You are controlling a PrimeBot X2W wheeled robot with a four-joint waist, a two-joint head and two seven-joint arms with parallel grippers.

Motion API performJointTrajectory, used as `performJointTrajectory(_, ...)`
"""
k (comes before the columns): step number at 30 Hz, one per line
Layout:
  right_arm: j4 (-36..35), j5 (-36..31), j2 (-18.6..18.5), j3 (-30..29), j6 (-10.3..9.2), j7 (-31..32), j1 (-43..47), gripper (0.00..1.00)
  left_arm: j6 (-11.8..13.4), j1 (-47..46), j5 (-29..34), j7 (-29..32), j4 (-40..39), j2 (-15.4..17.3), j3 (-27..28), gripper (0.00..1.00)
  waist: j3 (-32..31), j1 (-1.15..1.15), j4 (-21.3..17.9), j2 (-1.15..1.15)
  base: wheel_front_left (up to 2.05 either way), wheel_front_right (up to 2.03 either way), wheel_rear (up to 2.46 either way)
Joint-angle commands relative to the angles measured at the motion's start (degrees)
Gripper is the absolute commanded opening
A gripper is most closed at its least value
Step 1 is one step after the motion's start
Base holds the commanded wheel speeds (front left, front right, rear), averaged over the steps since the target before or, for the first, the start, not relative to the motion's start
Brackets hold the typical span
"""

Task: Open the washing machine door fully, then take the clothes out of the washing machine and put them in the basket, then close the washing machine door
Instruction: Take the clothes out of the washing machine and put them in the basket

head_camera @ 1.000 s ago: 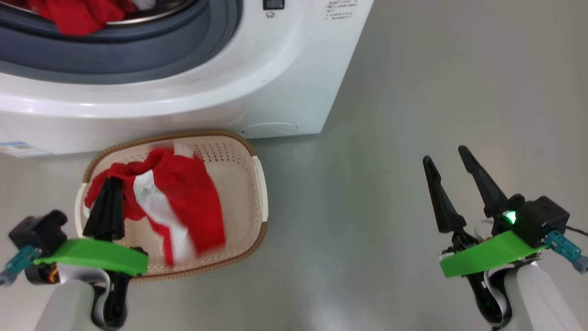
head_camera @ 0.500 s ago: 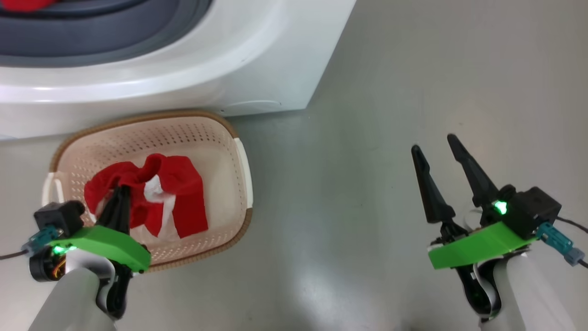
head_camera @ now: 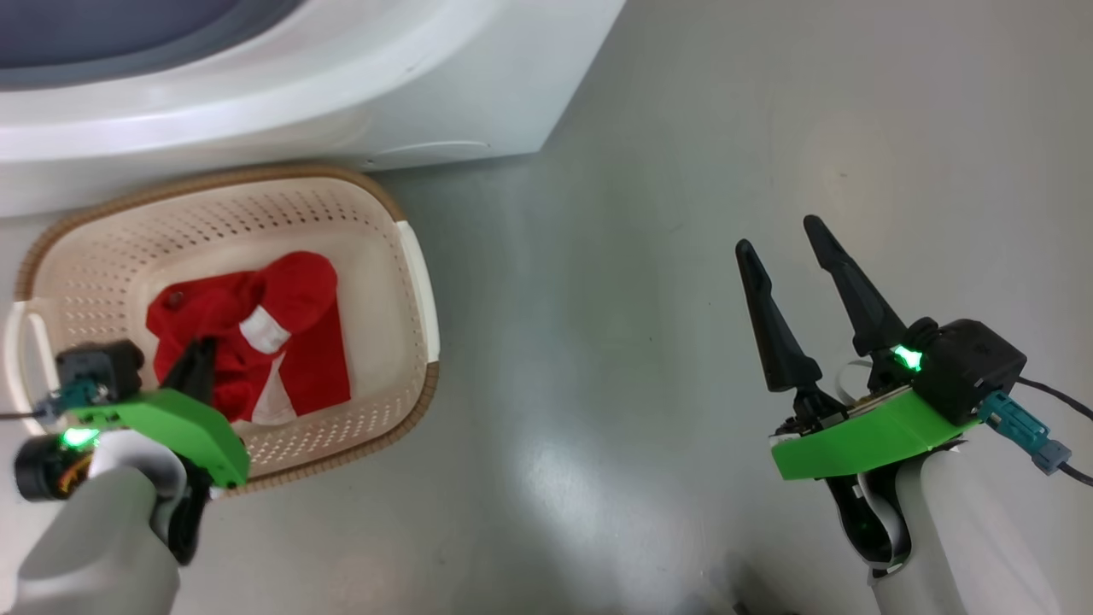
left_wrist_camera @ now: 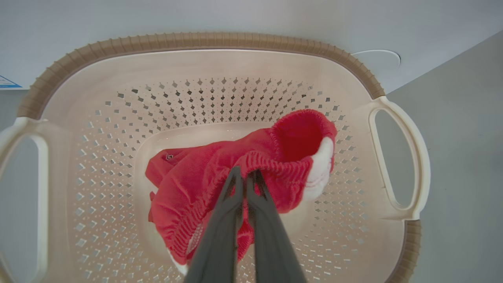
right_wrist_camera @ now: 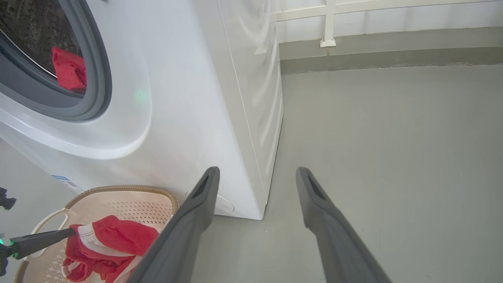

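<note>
A red garment with white patches lies in the cream basket, which stands on the floor against the white washing machine. My left gripper is down in the basket, shut on the garment's ribbed edge; its fingers meet at the cloth. In the right wrist view, another red piece of the clothes hangs inside the drum behind the grey rubber ring. My right gripper hovers open over bare floor to the machine's right, holding nothing. The washing machine door is out of view.
Grey floor stretches to the right of the machine and basket. A low wall with a white rail runs along the back. The basket's side handle faces the open floor.
The head camera has tilted, shifting the picture up and left. My left gripper has lowered the red garment from above the basket rim down onto the basket's bottom. The right gripper stays open.
</note>
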Motion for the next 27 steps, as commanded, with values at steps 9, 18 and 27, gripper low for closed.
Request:
performJointTrajectory(9,-1.55,-1.61,0.41,1.13,0.09,-0.27,0.12,1.0,-0.17,-3.98,-6.51,-0.34,3.77,3.6,-4.93,0.25,1.44,0.0,-0.93,0.0,0.0,0.0,0.0)
performJointTrajectory(18,-0.93,-1.72,-0.06,0.89,0.09,-0.27,-0.03,1.0,-0.17,-3.87,-10.35,-0.34,2.33,3.75,-6.79,1.0,-0.35,0.0,0.66,0.0,0.0,0.0,0.0)
performJointTrajectory(27,0.06,-1.22,-1.31,0.31,0.09,-0.27,0.79,1.0,-0.17,-1.45,-9.63,-0.34,-2.99,4.17,-2.99,1.0,-5.04,0.0,2.77,0.0,0.0,0.0,0.0)
